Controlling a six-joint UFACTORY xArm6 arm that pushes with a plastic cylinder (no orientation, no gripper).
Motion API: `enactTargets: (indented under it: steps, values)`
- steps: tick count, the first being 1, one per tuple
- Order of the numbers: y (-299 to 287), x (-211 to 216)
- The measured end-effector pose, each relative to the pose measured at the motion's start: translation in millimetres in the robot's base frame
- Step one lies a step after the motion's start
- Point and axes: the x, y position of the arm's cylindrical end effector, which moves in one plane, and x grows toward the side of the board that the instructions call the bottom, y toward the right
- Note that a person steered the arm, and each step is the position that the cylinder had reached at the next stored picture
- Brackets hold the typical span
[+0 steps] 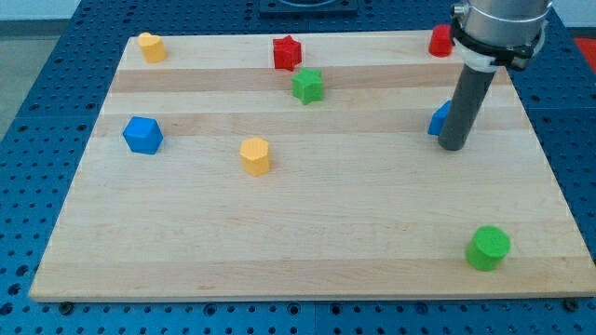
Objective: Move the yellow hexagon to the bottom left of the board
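A yellow hexagon (255,155) sits left of the board's middle. A second yellow block (151,46) stands at the board's top left corner; its shape is not clear. My tip (453,145) rests on the board at the view's right, far to the right of the yellow hexagon. It stands right next to a blue block (438,119), which the rod partly hides.
A blue block (142,135) lies at the left. A red star (287,52) and a green star (307,86) sit near the top middle. A red block (440,41) is at the top right, a green cylinder (488,247) at the bottom right. The wooden board (307,251) ends on a blue pegboard.
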Motion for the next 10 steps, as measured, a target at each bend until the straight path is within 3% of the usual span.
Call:
enactTargets:
  steps: [2, 6, 8, 10]
  values:
    - [-69.2, 27.4]
    - [-98.6, 2.3]
    - [-173.4, -2.9]
    - [-233.9, 42.8]
